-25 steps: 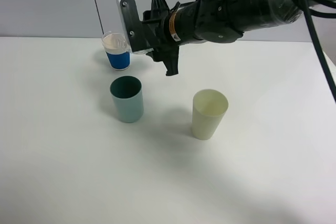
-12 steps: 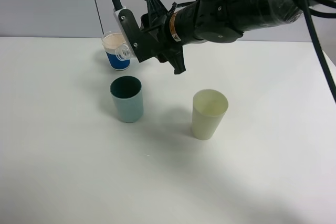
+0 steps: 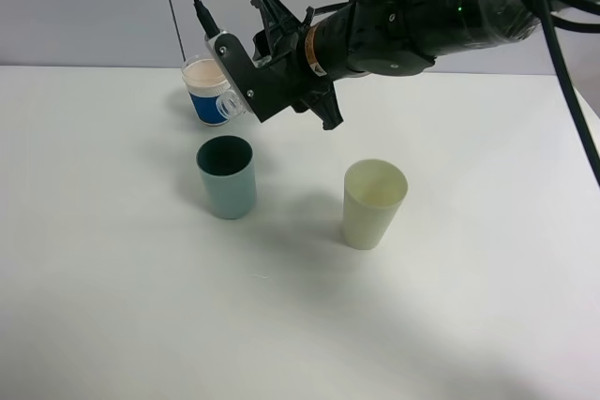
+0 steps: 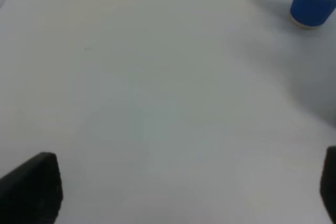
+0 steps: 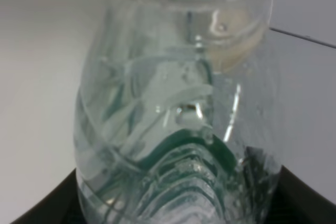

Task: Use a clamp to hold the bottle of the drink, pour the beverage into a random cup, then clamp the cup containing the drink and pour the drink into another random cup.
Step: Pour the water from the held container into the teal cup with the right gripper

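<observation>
**A:** What has changed over the last second?

**B:** The right arm's wrist has rolled. A second ago the bottle's (image 3: 226, 100) neck was hidden behind the arm. Now its mouth pokes out, tipped downward, above the teal cup (image 3: 226, 178) and slightly behind its rim.

**A:** Does the grip look good?

**B:** The right pincer (image 5: 178, 205) is closed on the clear ribbed body, which fills the right wrist view. The left pincer (image 4: 181, 190) is spread wide over bare surface (image 4: 157, 87) and holds nothing.

**A:** Is anything pouring?

**B:** I see no stream, and I can't tell whether any liquid is in the teal cup. I'd judge the tilt has only started. The mouth probably needs to come forward over the opening, or the first pour may land behind the teal cup.

**A:** What about the other cups?

**B:** None of them has moved. The blue-banded cup (image 3: 209, 93) sits behind the teal cup, close to the bottle's mouth. The cream cup (image 3: 374, 204) stands well apart from the teal cup on the right arm's side, so I'd take it as the target for the second pour.
</observation>
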Robot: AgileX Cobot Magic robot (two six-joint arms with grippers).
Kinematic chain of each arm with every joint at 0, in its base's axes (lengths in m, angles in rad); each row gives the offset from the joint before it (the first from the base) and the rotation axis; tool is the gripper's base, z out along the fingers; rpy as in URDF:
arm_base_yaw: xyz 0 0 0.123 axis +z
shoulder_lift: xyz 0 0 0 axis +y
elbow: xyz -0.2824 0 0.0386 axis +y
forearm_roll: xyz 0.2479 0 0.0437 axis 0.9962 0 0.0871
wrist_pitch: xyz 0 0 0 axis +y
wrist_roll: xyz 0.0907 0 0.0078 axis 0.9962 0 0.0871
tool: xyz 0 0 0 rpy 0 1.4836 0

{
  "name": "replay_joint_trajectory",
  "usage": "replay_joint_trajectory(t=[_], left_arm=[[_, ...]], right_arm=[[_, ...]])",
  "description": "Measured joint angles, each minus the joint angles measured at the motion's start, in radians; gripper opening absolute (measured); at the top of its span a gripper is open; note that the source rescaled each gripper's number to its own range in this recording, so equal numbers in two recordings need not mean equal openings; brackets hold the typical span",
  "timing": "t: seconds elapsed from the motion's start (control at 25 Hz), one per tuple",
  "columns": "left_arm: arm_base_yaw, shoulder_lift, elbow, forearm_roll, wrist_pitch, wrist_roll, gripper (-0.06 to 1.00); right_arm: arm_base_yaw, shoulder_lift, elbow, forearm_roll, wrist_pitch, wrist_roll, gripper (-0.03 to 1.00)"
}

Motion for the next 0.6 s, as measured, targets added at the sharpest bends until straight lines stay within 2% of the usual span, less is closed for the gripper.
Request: replay_joint_trajectory(t=[0.6], left_arm=[[0.0,0.0,0.0,0.0,0.0,0.0,1.0]], right_arm=[[0.003,0.0,0.0,-0.147,0.05,-0.007,0.0]])
